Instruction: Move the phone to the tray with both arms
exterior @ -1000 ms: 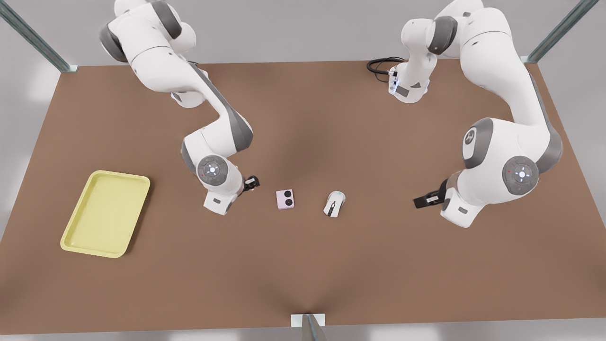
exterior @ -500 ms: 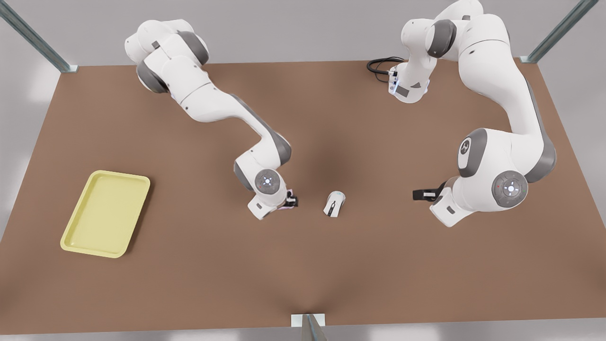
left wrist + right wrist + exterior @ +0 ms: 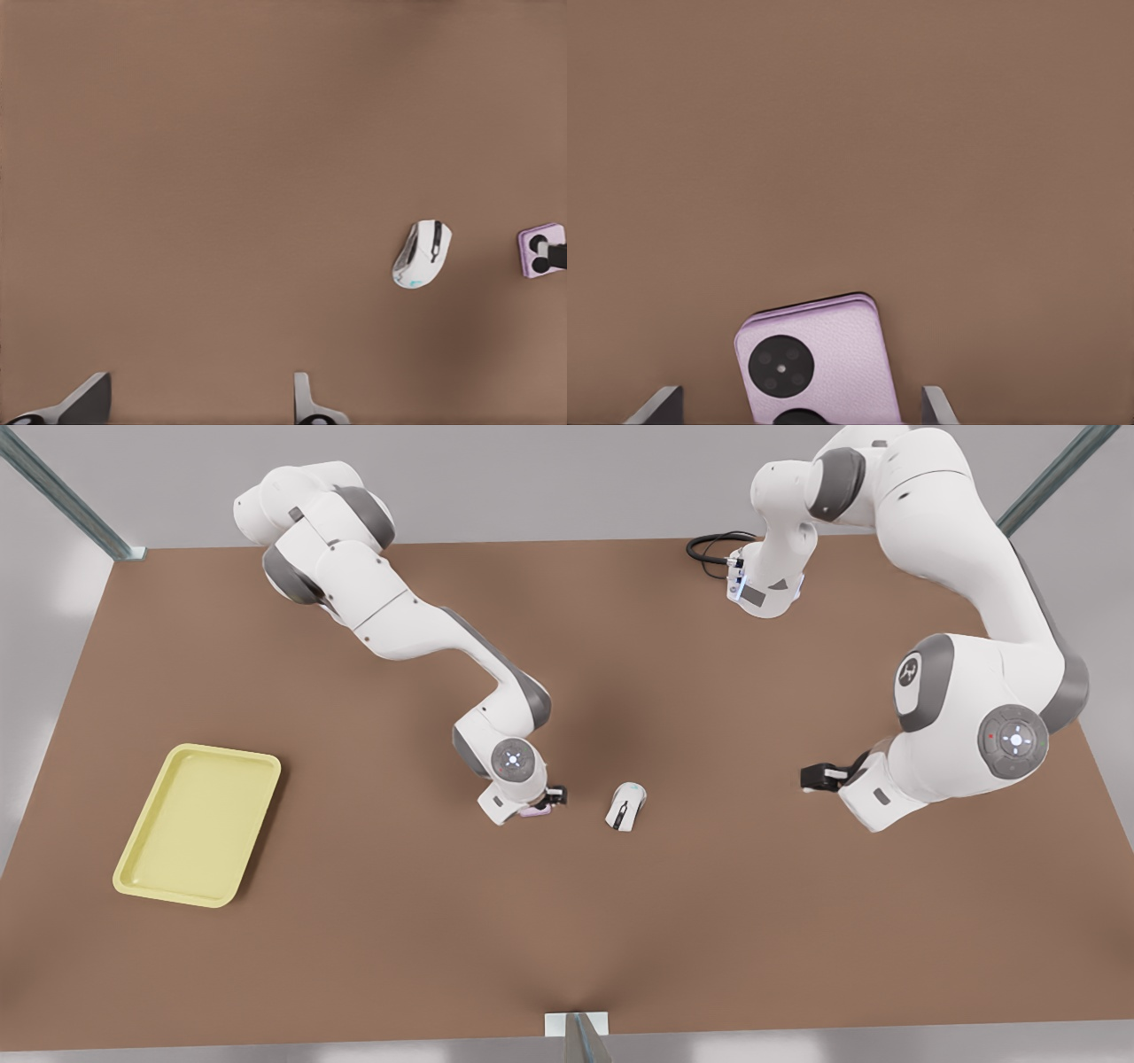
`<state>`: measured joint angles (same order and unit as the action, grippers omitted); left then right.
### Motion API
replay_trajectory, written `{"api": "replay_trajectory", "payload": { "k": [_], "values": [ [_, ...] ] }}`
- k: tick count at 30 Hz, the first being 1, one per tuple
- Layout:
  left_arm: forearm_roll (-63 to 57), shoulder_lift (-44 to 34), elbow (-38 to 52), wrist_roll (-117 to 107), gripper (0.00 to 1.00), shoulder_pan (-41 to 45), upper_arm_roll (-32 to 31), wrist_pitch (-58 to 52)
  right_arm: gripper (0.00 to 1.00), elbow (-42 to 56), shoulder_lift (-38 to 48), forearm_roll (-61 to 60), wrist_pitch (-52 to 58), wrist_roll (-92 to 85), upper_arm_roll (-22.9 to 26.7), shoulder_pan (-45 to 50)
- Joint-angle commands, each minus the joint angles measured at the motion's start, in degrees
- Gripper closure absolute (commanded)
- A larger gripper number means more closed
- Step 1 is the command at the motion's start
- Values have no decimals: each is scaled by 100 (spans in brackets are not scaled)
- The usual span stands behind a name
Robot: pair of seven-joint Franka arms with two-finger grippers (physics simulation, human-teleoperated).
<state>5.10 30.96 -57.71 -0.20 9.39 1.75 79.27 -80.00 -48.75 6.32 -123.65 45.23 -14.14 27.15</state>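
Observation:
The pale pink-lilac phone (image 3: 819,359) lies flat on the brown table, its black lenses facing up. My right gripper (image 3: 797,412) hangs directly over it, open, one finger on each side of the phone. In the front view this gripper (image 3: 551,802) is at the table's middle and covers all but a pink sliver of the phone (image 3: 534,811). My left gripper (image 3: 815,778) waits open at the front view's right, well away from the phone (image 3: 539,251). The pale yellow tray (image 3: 197,825) lies far off at the front view's left.
A white computer mouse (image 3: 625,806) with a black wheel sits just beside the phone, between the two grippers; the left wrist view has it too (image 3: 423,254). A black cable (image 3: 713,545) loops at the table's back edge. Metal frame posts stand at the corners.
The right arm swung toward the front view's right and came down over the phone, now mostly covering it. The left arm drifted slightly toward the front view's right.

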Motion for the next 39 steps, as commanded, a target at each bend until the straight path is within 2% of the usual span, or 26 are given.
{"api": "replay_trajectory", "payload": {
  "k": [1,2,4,7,36,39],
  "values": [
    [-35,-90,-3,485,0,-52,1,-52,0,-42,-3,1,-19,-1148,-1,1],
    [-44,-107,-29,494,0,-78,273,-17,0,-68,-11,10,-10,-1262,-1,19],
    [-299,-600,-917,503,0,-78,282,554,0,-174,-11,265,-19,-1350,-10,27],
    [-290,-600,-935,512,0,-78,291,519,0,-209,-47,309,-19,-1851,-10,27],
    [-281,-564,-935,512,0,-69,291,493,0,-156,-310,309,-362,-1842,-10,133],
    [-290,-556,-935,512,0,-69,282,501,4,-156,-310,309,-362,-1851,-10,133]
  ]
}}
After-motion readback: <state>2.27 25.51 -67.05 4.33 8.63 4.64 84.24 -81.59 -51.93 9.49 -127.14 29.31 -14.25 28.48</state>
